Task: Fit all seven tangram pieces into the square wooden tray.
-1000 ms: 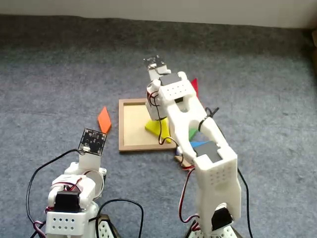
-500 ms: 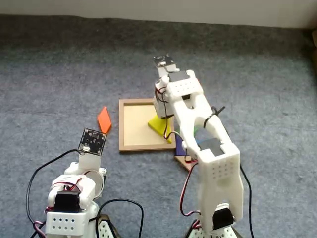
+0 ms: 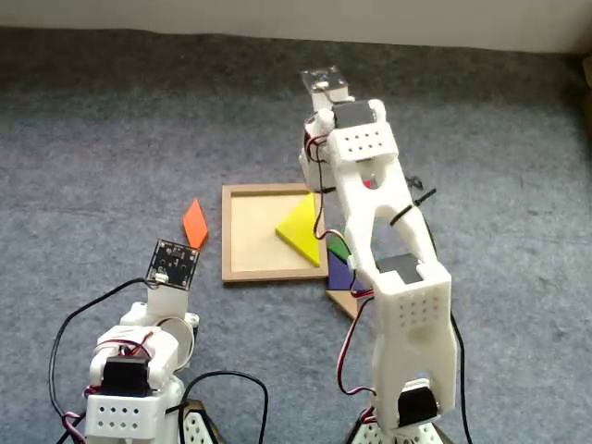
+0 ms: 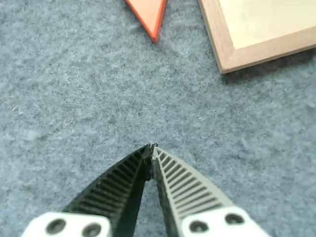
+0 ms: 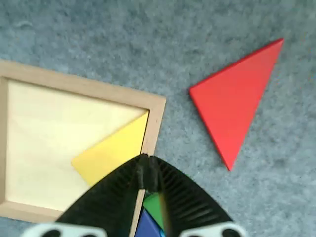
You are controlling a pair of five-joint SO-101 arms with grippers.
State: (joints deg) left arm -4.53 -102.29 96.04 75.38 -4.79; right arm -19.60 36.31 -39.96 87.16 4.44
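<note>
The square wooden tray (image 3: 242,231) holds a yellow triangle (image 3: 302,228) against its right side. My right gripper (image 5: 147,163) is shut and empty, hovering over the tray rim (image 5: 155,118) by the yellow triangle (image 5: 111,150); the right arm (image 3: 365,185) stretches along the tray's right edge. A red triangle (image 5: 237,96) lies on the carpet just beyond that corner. Green (image 3: 339,248) and blue (image 3: 340,273) pieces sit at the tray's right edge, partly under the arm. My left gripper (image 4: 150,148) is shut over bare carpet, short of an orange piece (image 4: 148,12).
The orange piece (image 3: 194,222) lies left of the tray on grey carpet. A tan piece (image 3: 344,301) pokes out beneath the right arm near the tray's near right corner. The left arm (image 3: 139,370) sits folded at the near left. Open carpet surrounds the tray.
My right arm has swung right and farther out, from above the tray's middle to its far right corner. The yellow triangle, which it covered before, now shows. The left arm has kept still.
</note>
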